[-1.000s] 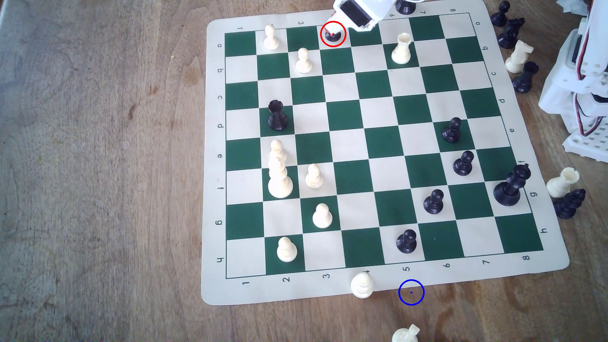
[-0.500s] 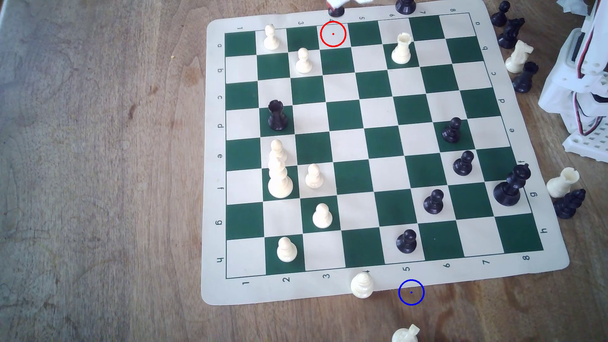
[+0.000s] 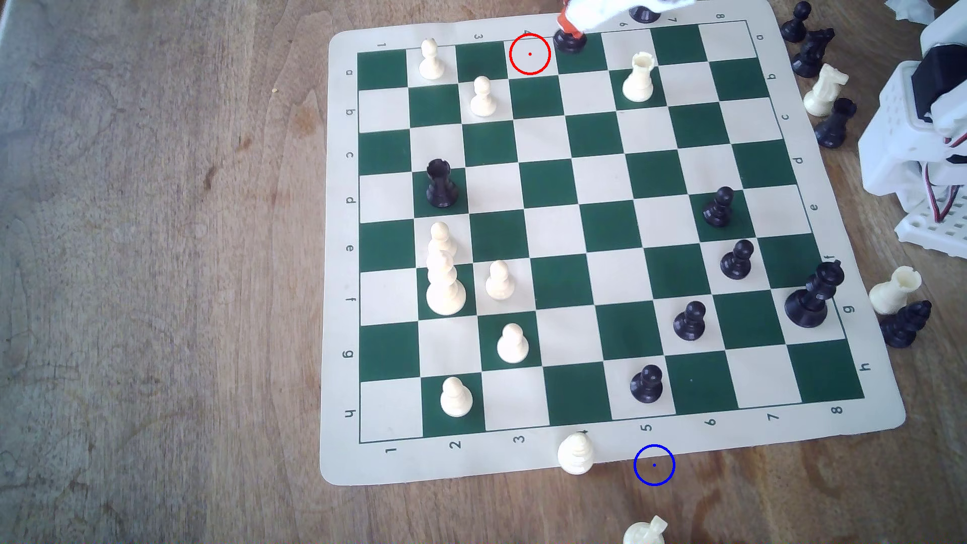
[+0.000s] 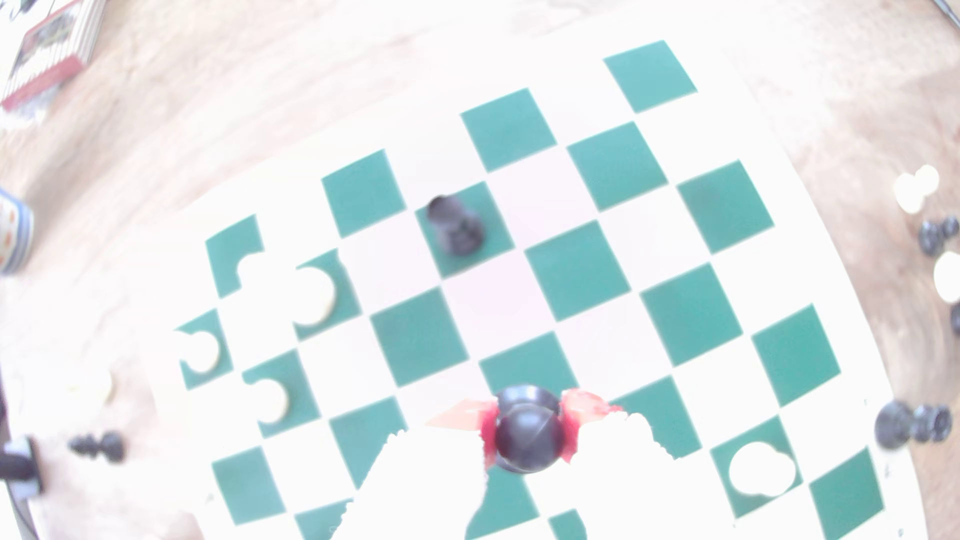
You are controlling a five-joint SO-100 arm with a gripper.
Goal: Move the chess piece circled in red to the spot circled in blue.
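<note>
The black pawn [image 3: 569, 42] hangs just to the exterior view's right of the red ring [image 3: 529, 54], over the far row of the chessboard [image 3: 544, 141]. The ring's square holds nothing. My gripper [image 3: 570, 27] comes in from the top edge and is shut on the pawn with its red pads. In the wrist view the pawn's ball head [image 4: 529, 431] sits squeezed between the red pads [image 4: 576, 415] of my gripper [image 4: 529, 421]. The blue ring [image 3: 654, 465] lies off the board's near edge, on the wood by the mat's border.
A white piece [image 3: 575, 454] stands just left of the blue ring, and a fallen white piece [image 3: 644, 531] lies below it in the exterior view. Black pawns [image 3: 647, 384], a black king [image 3: 813, 298], a black rook [image 3: 441, 184] and white pieces dot the board. The arm's base [image 3: 921, 146] is at right.
The pawn left the red-ringed square in my gripper, rose toward the top edge, and has since moved to the exterior view's right and a little down.
</note>
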